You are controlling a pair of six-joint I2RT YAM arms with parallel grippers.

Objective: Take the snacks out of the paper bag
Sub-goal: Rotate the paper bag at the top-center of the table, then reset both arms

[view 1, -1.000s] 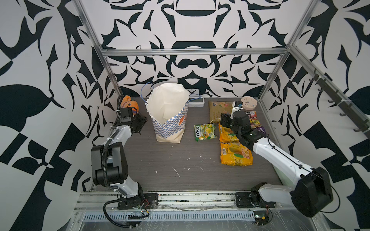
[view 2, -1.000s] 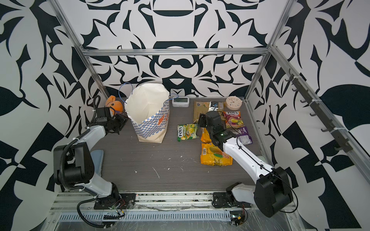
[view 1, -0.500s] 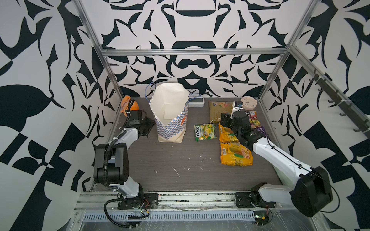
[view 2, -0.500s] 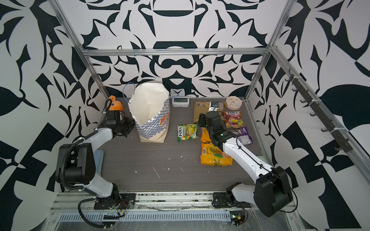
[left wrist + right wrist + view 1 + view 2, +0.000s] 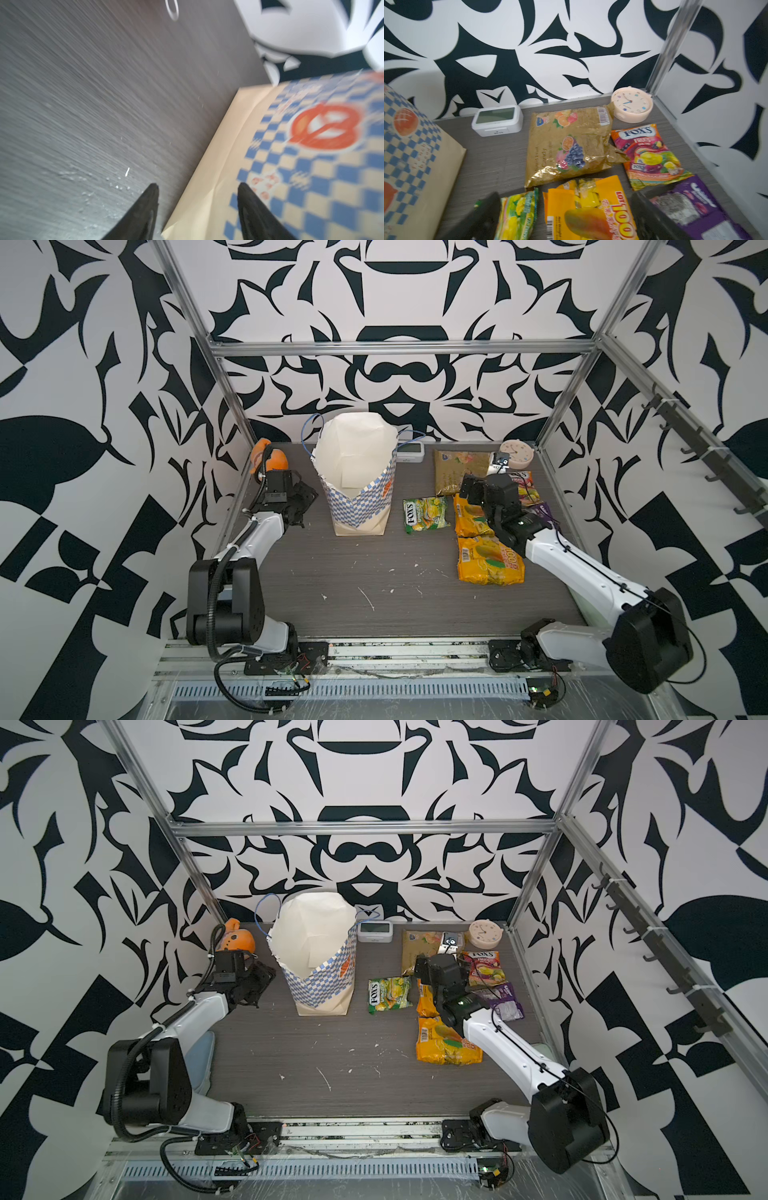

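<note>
The right claw (image 5: pixel 566 194) hangs with its jaws spread wide, gripping nothing, high over an orange-yellow packet (image 5: pixel 591 212) that lies flat on the table (image 5: pixel 374 593). By one finger sits the green FOX'S packet (image 5: pixel 519 212), and by the other the purple packet (image 5: pixel 691 207). Just ahead of the tips are the large gold packet (image 5: pixel 571 145) and the red-pink FOX'S packet (image 5: pixel 645 153). Beyond them, at the wall, stand a round cream clock (image 5: pixel 631 104) and a white digital clock (image 5: pixel 497 120). Back along the arm lies a second orange-yellow packet (image 5: pixel 490 568).

The left claw (image 5: pixel 197 187) is also released, fingers parted and empty. Its tips are just beside the beige base of the paper bag (image 5: pixel 291 166), though the blurred wrist view does not show whether they touch. The bag stands upright with its mouth open, between the two claws in both top views. An orange plush toy (image 5: pixel 274 460) sits behind the left claw, in the corner.
</note>
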